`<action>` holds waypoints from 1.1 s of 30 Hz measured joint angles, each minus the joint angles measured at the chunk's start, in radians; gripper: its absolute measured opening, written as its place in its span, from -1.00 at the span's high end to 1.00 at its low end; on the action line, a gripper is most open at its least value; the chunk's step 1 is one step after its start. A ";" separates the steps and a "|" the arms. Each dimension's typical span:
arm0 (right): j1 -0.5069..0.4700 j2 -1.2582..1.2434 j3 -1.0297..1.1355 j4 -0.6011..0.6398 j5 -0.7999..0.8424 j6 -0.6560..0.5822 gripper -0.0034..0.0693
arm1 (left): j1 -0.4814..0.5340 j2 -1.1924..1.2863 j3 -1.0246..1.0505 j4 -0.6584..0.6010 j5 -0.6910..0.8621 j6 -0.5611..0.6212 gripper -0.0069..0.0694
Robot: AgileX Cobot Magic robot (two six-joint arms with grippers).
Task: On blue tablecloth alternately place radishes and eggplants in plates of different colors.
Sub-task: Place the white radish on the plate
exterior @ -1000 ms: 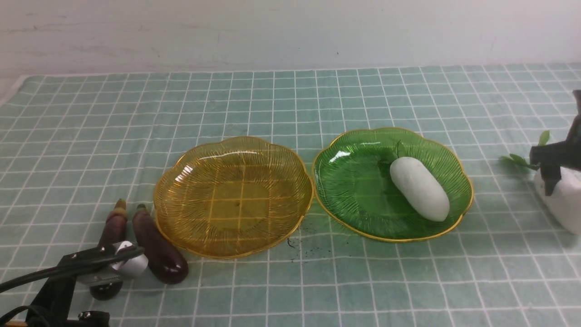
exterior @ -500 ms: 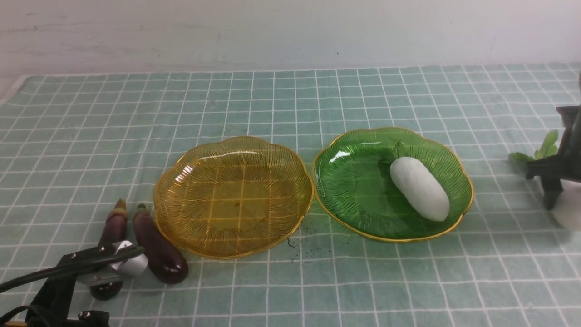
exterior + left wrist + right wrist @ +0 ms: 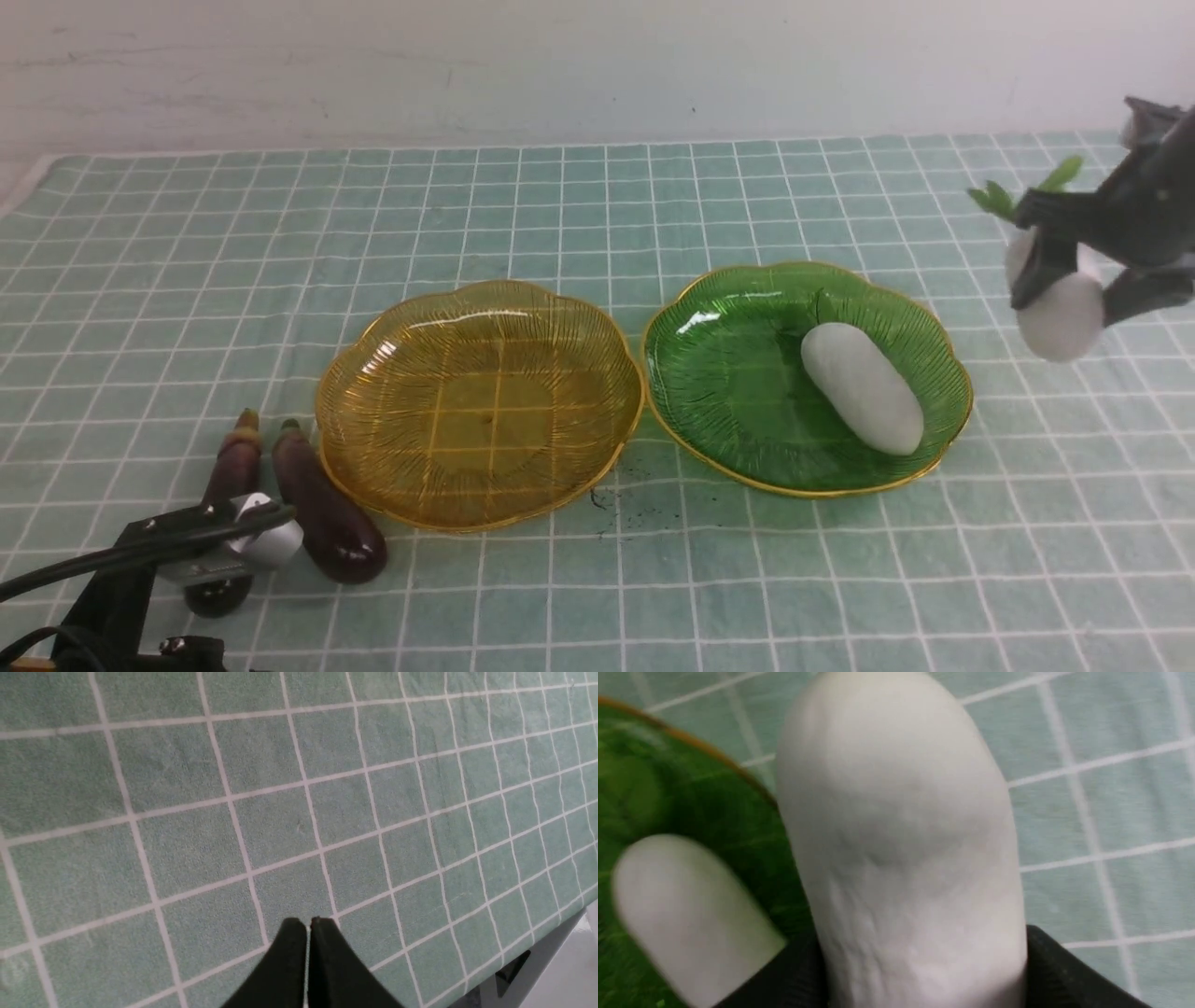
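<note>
Green plate (image 3: 709,313) w/ 1 radish (image 3: 864,387), prob. leaf-end rearward.

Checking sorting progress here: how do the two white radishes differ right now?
The plated radish lies flat inside the green plate; the held radish is in the air right of that plate, clamped in the right gripper. The held radish's green leaves stick out; the plated radish's are hard to make out. Both are white, smooth and oblong.
</note>
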State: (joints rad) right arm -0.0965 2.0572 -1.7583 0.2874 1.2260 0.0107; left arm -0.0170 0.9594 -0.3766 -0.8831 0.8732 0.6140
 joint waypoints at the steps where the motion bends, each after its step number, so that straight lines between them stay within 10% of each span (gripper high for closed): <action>1: 0.017 0.000 0.000 0.043 0.000 -0.036 -0.35 | 0.000 0.000 0.000 0.000 -0.010 0.000 0.83; 6: 0.159 0.000 0.000 0.127 0.000 -0.144 -0.35 | 0.000 0.000 0.000 0.000 -0.025 0.000 0.83; 13: 0.366 0.031 0.000 -0.061 0.001 -0.171 -0.35 | 0.000 0.000 0.000 0.004 -0.039 0.000 0.83; 33: 0.422 -0.005 0.000 -0.228 0.002 0.000 -0.47 | 0.000 0.000 0.000 0.045 -0.039 -0.011 0.67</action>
State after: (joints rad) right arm 0.3257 2.0526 -1.7583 0.0594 1.2280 0.0104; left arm -0.0170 0.9594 -0.3766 -0.8386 0.8344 0.6034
